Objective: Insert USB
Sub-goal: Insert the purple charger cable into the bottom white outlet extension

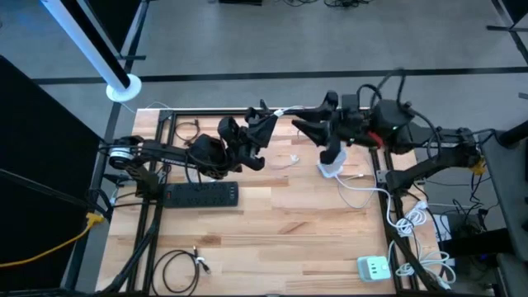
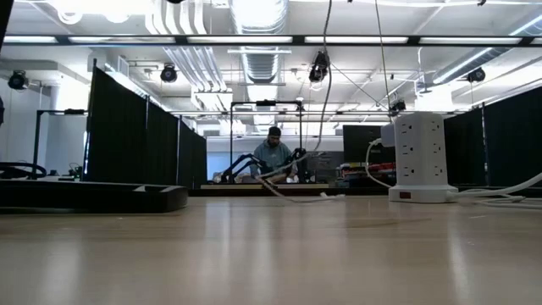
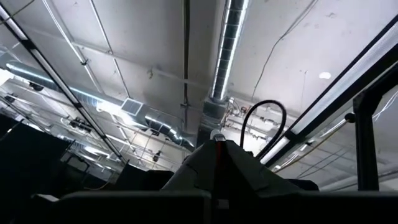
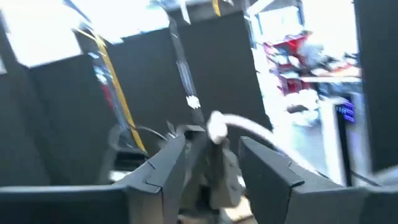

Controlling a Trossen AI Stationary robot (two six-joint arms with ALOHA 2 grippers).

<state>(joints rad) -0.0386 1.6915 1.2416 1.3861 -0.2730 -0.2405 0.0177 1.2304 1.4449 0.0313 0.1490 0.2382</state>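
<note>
My left gripper (image 1: 266, 124) is raised over the table's far middle, tipped upward and shut; in its wrist view the fingers meet in a peak (image 3: 217, 148) against the ceiling. A white USB plug with its cable (image 4: 216, 127) shows at that tip, also seen as a white bit (image 1: 279, 111) in the high view. My right gripper (image 1: 307, 129) faces it from the right, open, its fingers (image 4: 168, 167) standing on either side of the left gripper's tip. The white power tower (image 1: 331, 168) stands upright on the table below the right gripper. My left gripper pinches the white plug's end (image 4: 214, 132) between its two fingertips, which point up and away from the table. The plug is lifted clear, and its cable curves off to one side. The left wrist view hides the place of contact behind the fingers themselves.
A black power strip (image 1: 203, 195) lies at the left of the table. A loose white cable (image 1: 285, 160) lies mid-table, a coiled black cable (image 1: 177, 266) near the front edge, a small white charger (image 1: 373, 267) front right. A person (image 2: 273, 152) sits far behind the table.
</note>
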